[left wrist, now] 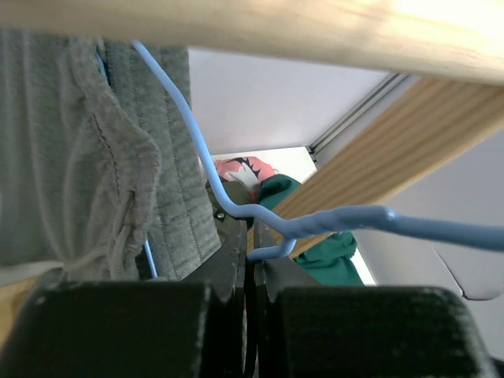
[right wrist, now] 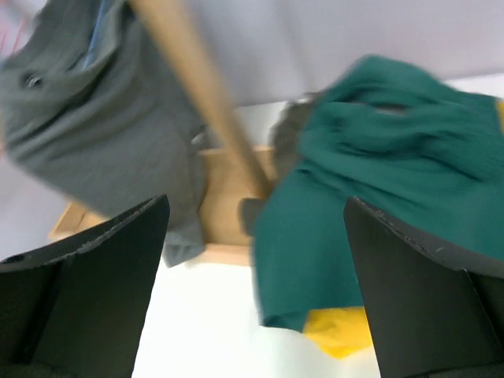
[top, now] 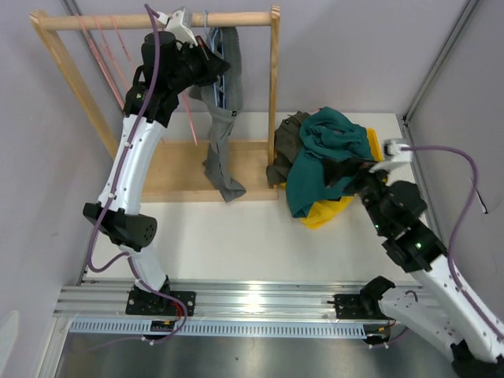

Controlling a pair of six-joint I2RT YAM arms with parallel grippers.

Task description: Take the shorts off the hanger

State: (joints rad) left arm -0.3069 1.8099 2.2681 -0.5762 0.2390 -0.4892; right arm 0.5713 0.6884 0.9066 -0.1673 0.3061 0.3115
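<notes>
The grey shorts hang from a blue wire hanger on the wooden rod. My left gripper is up at the rod, shut on the blue hanger; its jaws pinch the wire's lower loop. The grey shorts hang just below it. Teal shorts, yellow shorts and olive shorts lie piled on the table at the right. Pink patterned shorts show behind the pile. My right gripper is open and empty beside the teal shorts.
The wooden rack's base board and right post stand between the left arm and the pile. Empty pink hangers hang at the rod's left. Metal frame posts rise at the right wall.
</notes>
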